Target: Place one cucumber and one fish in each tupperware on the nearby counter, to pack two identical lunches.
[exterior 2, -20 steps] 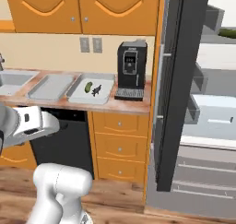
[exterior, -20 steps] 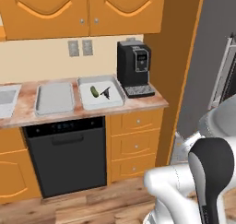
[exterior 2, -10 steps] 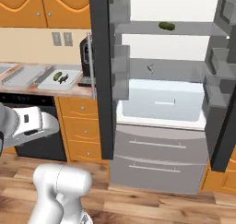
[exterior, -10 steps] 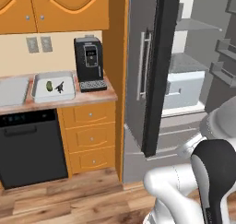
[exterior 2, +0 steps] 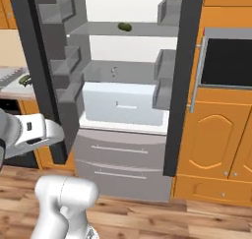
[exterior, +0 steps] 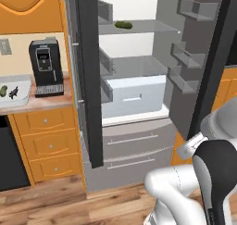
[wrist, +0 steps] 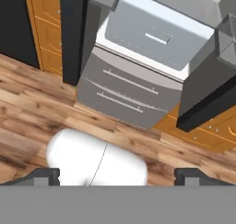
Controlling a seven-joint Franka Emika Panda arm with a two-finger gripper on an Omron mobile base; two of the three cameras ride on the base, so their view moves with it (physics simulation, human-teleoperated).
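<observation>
One dark green cucumber (exterior: 122, 24) lies on the upper shelf of the open fridge, also seen as the cucumber (exterior 2: 124, 26) from the right base. A small pale object (exterior 2: 114, 72), too small to name, sits on the shelf below. At the far left a pale grey tupperware (exterior: 19, 97) rests on the counter (exterior: 44, 103) and holds another cucumber (exterior: 3, 90) beside a dark fish (exterior: 14, 91). My gripper (wrist: 118, 176) is open and holds nothing. It hangs over the wooden floor in front of the fridge drawers, with its fingertips (wrist: 46, 174) far apart.
A black coffee machine (exterior: 45, 66) stands on the counter next to the fridge. The dark fridge doors (exterior: 88, 76) stand open on both sides. A wall oven (exterior 2: 229, 56) sits in orange cabinets to the right. Grey freezer drawers (exterior 2: 120, 157) lie below.
The base has turned right, so both base views swung from the counter and dishwasher to the open fridge. The things themselves have not moved.
</observation>
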